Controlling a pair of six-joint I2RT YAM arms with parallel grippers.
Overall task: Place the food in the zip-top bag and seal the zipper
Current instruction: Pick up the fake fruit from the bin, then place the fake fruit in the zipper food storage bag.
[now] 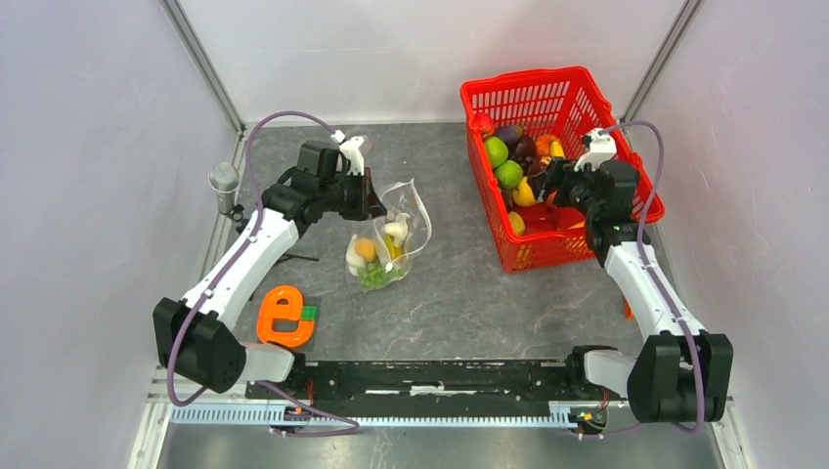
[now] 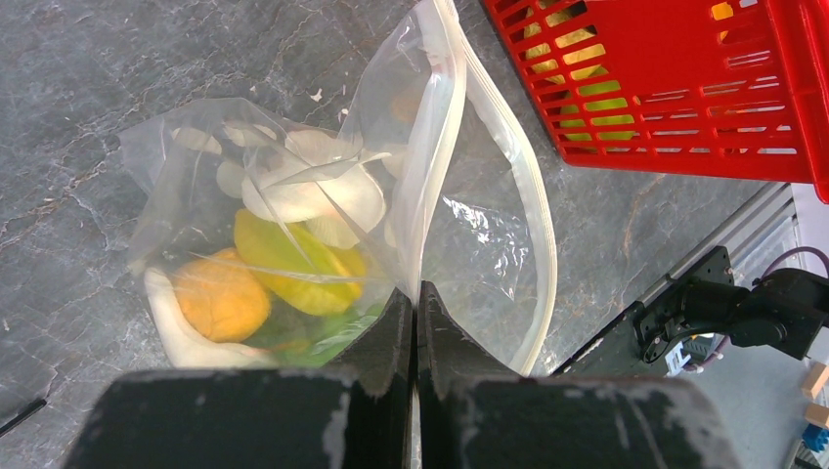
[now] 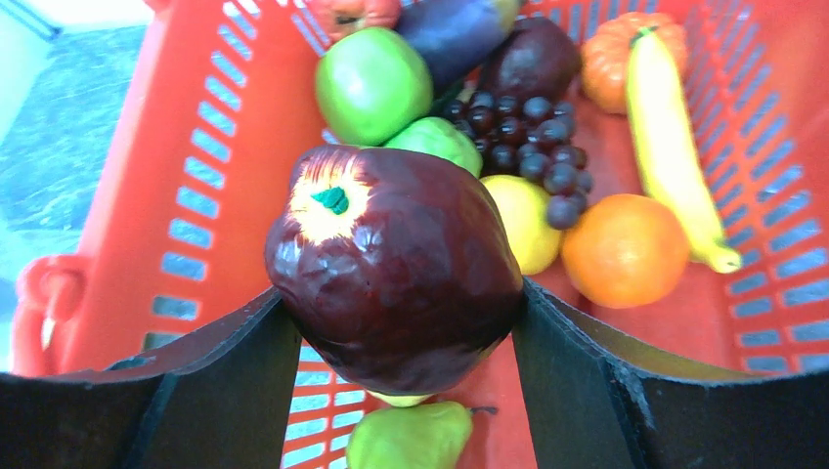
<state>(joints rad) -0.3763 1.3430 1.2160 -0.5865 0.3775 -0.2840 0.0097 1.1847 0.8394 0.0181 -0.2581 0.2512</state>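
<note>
The clear zip-top bag (image 1: 391,237) lies on the grey table with its mouth open. It holds an orange fruit (image 2: 220,295), a yellow piece (image 2: 293,259) and something green. My left gripper (image 1: 376,200) is shut on the bag's mouth edge (image 2: 415,283) and holds it up. The whitish zipper (image 2: 533,195) curves round the open mouth. My right gripper (image 3: 401,293) is inside the red basket (image 1: 547,93), shut on a dark red apple (image 3: 391,264). Below it lie green apples (image 3: 371,83), purple grapes (image 3: 528,137), an orange (image 3: 626,249), a banana (image 3: 670,147) and a green pear (image 3: 411,435).
A flat orange e-shaped toy (image 1: 283,318) lies near the left arm's base. A grey cylinder (image 1: 225,183) stands at the table's left edge. A black rail (image 1: 440,376) runs along the front between the arm bases. The basket's wall (image 3: 196,195) encloses the right gripper.
</note>
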